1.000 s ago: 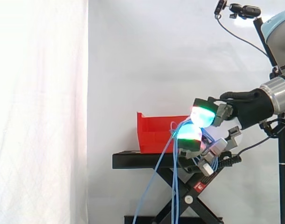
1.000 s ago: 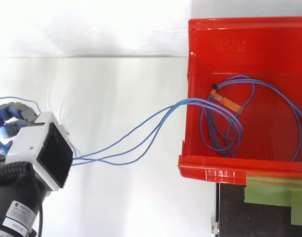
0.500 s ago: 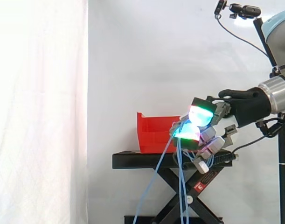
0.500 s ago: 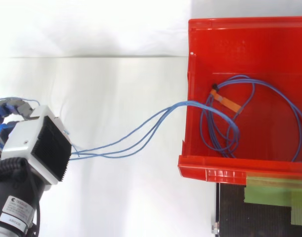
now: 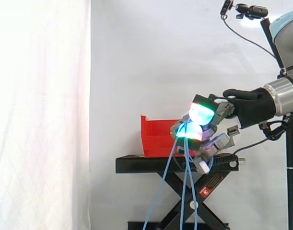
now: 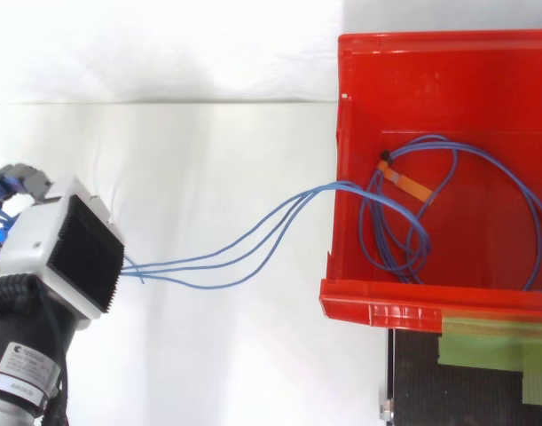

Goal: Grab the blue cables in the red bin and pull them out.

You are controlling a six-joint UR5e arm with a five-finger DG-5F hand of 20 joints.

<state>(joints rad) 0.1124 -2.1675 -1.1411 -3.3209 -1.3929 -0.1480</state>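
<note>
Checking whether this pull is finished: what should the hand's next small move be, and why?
Probably draw the hand farther away from the red bin. Its fingers pinch the blue cables, whose strands cross the bin's wall, but several loops lie inside the bin, so the cables are not yet out.

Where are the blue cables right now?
Top view: the blue cables lie coiled in the red bin at right, with strands running left over its wall to the hand gripping them.

The cables (image 6: 324,187) coiled in the bin (image 6: 386,297) on the stand (image 5: 151,164) cross its wall to the hand (image 5: 208,125).
</note>
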